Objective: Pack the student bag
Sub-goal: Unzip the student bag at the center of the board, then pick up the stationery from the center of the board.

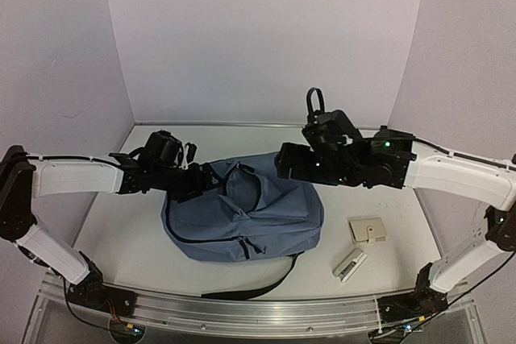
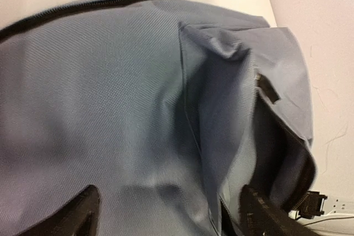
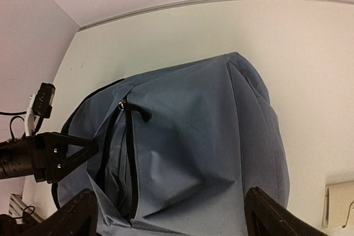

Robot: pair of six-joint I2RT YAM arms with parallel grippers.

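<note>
The student bag (image 1: 242, 217) is a dusty-blue backpack lying flat in the middle of the table, with a black zipper line curving across its top. My left gripper (image 1: 208, 180) hovers at the bag's upper left edge. In the left wrist view the left gripper (image 2: 171, 219) is open, its fingers (image 2: 77, 216) wide apart over blue fabric (image 2: 110, 109) and holding nothing. My right gripper (image 1: 284, 163) hangs over the bag's upper right. Seen from the right wrist, that gripper (image 3: 174, 219) is open above the bag (image 3: 210, 136), beside a partly open zipper slit (image 3: 124, 153).
A small beige case (image 1: 367, 230) and a white-and-grey oblong item (image 1: 349, 265) lie right of the bag. A black strap (image 1: 258, 286) trails from the bag toward the near edge. White walls enclose the table on three sides.
</note>
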